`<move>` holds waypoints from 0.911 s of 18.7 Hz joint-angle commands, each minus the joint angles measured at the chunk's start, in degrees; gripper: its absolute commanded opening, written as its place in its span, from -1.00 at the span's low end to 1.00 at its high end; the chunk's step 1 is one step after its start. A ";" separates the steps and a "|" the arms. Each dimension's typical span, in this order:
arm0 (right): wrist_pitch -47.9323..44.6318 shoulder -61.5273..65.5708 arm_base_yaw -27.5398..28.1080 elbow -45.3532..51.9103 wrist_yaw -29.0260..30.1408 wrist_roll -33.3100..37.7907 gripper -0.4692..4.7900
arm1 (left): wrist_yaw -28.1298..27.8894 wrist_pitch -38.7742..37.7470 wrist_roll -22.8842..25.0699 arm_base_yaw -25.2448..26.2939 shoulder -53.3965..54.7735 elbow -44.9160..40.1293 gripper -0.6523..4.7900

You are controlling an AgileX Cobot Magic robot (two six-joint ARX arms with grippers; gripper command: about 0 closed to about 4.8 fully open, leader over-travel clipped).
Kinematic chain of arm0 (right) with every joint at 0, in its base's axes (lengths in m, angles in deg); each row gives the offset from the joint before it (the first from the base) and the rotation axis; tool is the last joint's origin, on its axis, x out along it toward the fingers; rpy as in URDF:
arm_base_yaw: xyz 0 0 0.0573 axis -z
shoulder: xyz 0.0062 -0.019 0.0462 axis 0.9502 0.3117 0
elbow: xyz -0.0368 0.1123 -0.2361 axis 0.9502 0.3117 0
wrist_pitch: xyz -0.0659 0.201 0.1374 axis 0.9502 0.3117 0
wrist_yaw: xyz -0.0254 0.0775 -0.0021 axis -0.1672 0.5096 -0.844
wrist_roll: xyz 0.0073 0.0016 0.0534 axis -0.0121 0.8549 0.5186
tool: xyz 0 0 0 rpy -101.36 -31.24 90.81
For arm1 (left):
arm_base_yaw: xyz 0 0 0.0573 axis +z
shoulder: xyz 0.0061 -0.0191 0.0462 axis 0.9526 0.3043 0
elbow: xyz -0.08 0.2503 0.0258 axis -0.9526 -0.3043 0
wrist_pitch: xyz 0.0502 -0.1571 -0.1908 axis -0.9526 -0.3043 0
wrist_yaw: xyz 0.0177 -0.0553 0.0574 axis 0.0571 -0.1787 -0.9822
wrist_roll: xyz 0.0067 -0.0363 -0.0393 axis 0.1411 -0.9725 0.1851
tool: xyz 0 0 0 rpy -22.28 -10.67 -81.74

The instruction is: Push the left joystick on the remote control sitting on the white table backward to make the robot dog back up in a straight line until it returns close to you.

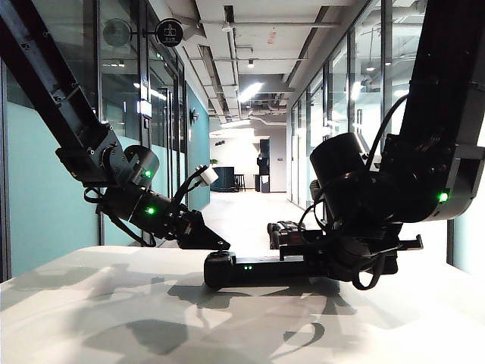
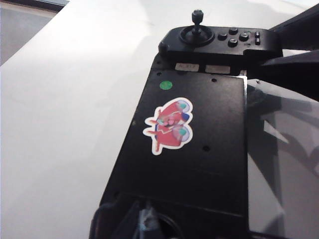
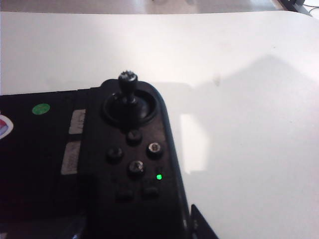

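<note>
White table [image 1: 114, 303] bears remote control [image 1: 258, 267]; left gripper [image 1: 218, 243], right gripper [image 1: 350, 262] flank it, fingers' state unclear

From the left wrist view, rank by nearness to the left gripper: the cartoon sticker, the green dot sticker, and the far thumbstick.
Left gripper sits at the near end of the remote control.
1. Cartoon sticker, on the flat middle section.
2. Green dot, just beyond it.
3. Thumbstick, on the far handle.

white table [image 1: 114, 318], black remote control [image 1: 258, 269] lying flat on it
</note>
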 commanded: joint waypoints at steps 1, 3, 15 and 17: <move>-1.60 -0.39 -0.07 -0.24 -1.20 0.04 0.05 | 0.28 -1.27 0.02 -0.13 0.02 -0.07 -0.78; -1.57 -0.39 -0.07 -0.24 -1.20 0.02 0.05 | 0.28 -1.27 0.02 -0.13 0.02 -0.07 -0.78; -1.57 -0.39 -0.07 -0.20 -1.11 0.00 0.05 | -25.05 2.64 -24.39 -0.15 -0.11 5.16 -0.78; -1.57 -0.39 -0.07 -0.20 -1.11 -0.22 0.05 | -29.00 2.67 -27.71 -0.15 -0.90 5.62 -0.78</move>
